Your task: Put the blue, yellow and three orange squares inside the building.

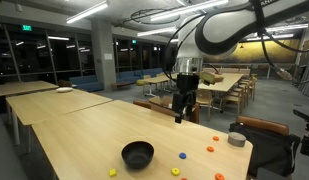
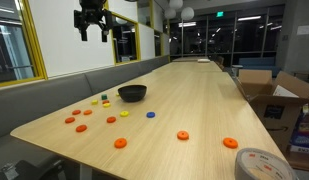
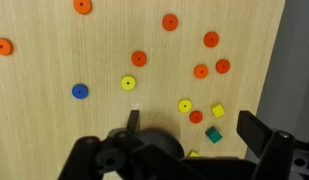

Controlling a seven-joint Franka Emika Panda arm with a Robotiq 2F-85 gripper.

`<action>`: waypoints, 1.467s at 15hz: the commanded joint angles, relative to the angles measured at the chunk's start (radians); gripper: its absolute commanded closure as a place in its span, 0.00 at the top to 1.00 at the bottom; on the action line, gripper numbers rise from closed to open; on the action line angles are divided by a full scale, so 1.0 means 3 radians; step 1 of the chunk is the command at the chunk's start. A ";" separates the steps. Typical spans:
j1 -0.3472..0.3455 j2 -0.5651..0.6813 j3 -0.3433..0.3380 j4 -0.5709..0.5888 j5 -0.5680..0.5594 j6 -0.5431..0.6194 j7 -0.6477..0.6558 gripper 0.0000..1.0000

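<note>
The grey roll (image 2: 264, 165) is cut off by the bottom edge in an exterior view. The coloured pieces (image 1: 209, 149) are round discs and a few small cubes.

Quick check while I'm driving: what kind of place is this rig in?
Likely an office or campus dining lounge: rows of long tables in the background, a bench along the wall, and strip lights on an open ceiling.
</note>
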 commanded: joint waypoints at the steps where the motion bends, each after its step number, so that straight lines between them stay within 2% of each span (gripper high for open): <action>1: -0.0081 -0.0051 -0.0059 -0.0175 -0.0052 0.0205 0.0000 1.00; 3: -0.0153 -0.0074 -0.0101 -0.0334 -0.0087 0.0445 0.0051 1.00; 6: -0.0295 -0.0042 -0.0211 -0.0626 -0.0082 0.1018 0.0087 1.00; 9: -0.0441 0.0185 -0.0350 -0.0736 -0.0078 0.1414 0.0085 1.00; 13: -0.0625 0.0802 -0.0505 -0.0520 -0.0185 0.1556 0.0122 1.00; 17: -0.0655 0.1455 -0.0599 -0.0081 -0.0196 0.1465 0.0080 1.00; 22: -0.0689 0.1935 -0.0655 0.0287 -0.0093 0.1511 -0.0012 1.00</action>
